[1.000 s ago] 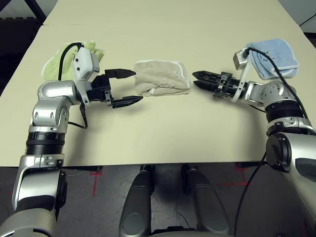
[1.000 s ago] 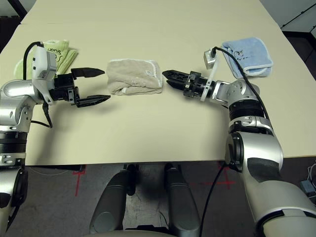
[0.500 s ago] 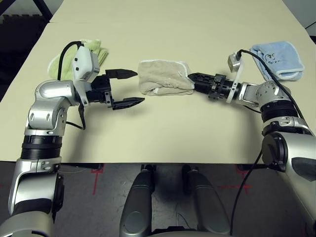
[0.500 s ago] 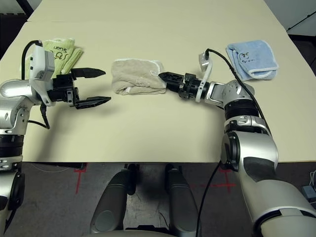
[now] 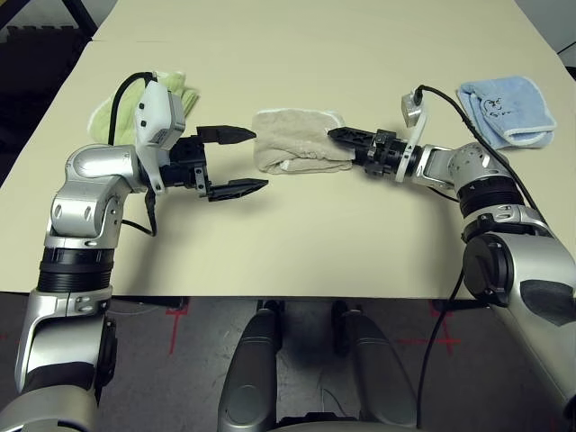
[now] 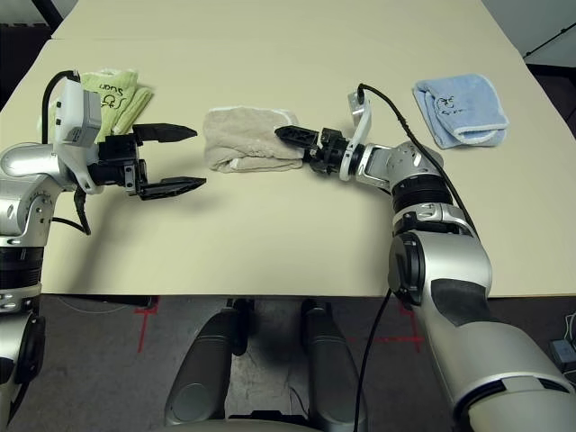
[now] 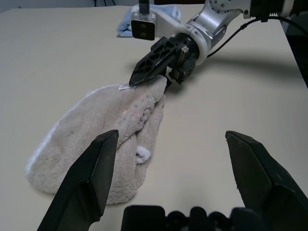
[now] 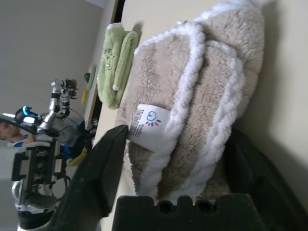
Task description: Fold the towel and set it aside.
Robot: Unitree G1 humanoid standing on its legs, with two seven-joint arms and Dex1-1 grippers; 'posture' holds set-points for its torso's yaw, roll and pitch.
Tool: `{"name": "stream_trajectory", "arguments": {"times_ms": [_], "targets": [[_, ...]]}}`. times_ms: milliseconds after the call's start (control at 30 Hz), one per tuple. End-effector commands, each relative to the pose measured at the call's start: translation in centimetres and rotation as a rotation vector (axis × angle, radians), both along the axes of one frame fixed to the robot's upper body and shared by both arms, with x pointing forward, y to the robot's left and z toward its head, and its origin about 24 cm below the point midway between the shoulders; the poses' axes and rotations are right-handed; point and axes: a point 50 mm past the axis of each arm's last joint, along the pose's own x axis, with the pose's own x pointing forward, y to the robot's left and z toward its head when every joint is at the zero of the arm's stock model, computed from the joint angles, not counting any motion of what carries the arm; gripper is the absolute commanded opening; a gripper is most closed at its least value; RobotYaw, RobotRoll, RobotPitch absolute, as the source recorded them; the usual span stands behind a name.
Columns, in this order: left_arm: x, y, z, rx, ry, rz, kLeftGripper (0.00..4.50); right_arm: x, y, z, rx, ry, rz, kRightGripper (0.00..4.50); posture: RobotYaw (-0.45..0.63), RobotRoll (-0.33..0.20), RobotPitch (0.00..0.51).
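Both hands lay low over the counter [image 5: 297,225], reaching inward toward each other. My left hand [image 5: 232,161] pointed right with its fingers spread wide, holding nothing, just short of the towel's left end. My right hand [image 5: 346,139] pointed left, its fingers apart around the towel's right edge, one over the top layer and one at the white trim; I could not tell whether they pressed the cloth. The towel [image 5: 292,144] lay folded in the middle of the counter between my hands, with a small white tag [image 8: 150,126] at that edge, its print too small to read. Bare counter lay open in front of it and beyond. Farther left sat a green towel [image 6: 115,93] with dark lettering; farther right, a blue towel [image 5: 504,108].
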Motion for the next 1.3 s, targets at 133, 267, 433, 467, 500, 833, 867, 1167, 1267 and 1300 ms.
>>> {"name": "stream_trajectory", "arguments": {"times_ms": [133, 267, 433, 467, 500, 833, 867, 1167, 1267, 1300], "targets": [[-0.2, -0.8, -0.3, -0.023, 0.014, -0.046, 4.5, -0.1, -0.1, -0.7, 0.007, 0.027, -0.017, 1.68, 0.12, 0.0, 0.249], [0.0, -0.7, -0.7, -0.011, 0.029, -0.049, 4.5, 0.0, -0.3, -0.5, 0.022, 0.011, -0.029, 0.28, 0.11, 0.0, 0.248], [0.2, 0.2, -1.7, 0.008, 0.069, -0.017, 4.5, 0.2, -0.9, 0.4, 0.051, -0.024, -0.056, 0.0, 0.1, 0.0, 0.245], [0.2, 0.4, -1.8, 0.008, 0.076, -0.007, 4.5, 0.3, -1.2, 0.8, 0.061, -0.039, -0.069, 0.0, 0.1, 0.0, 0.244], [0.2, 0.5, -1.9, 0.007, 0.079, -0.001, 4.5, 0.4, -1.5, 1.1, 0.069, -0.055, -0.081, 0.0, 0.1, 0.0, 0.244], [0.6, 0.6, -2.6, -0.004, 0.093, 0.019, 4.5, 1.7, -5.3, 7.3, 0.244, -0.314, -0.359, 0.0, 0.06, 0.0, 0.228], [0.6, 0.6, -2.7, -0.007, 0.093, 0.022, 4.5, 1.8, -5.8, 7.8, 0.267, -0.336, -0.399, 0.0, 0.05, 0.0, 0.226], [1.3, 0.6, -3.1, -0.046, 0.1, 0.059, 4.5, 2.4, -10.6, 9.1, 0.305, -0.451, -0.913, 0.0, -0.01, 0.0, 0.224], [1.4, 0.4, -3.2, -0.05, 0.097, 0.059, 4.5, 2.2, -11.7, 8.9, 0.291, -0.459, -1.028, 0.0, -0.02, 0.0, 0.224], [1.4, 0.3, -3.2, -0.054, 0.095, 0.06, 4.5, 2.2, -12.0, 8.8, 0.286, -0.46, -1.059, 0.0, -0.02, 0.0, 0.223]]}}
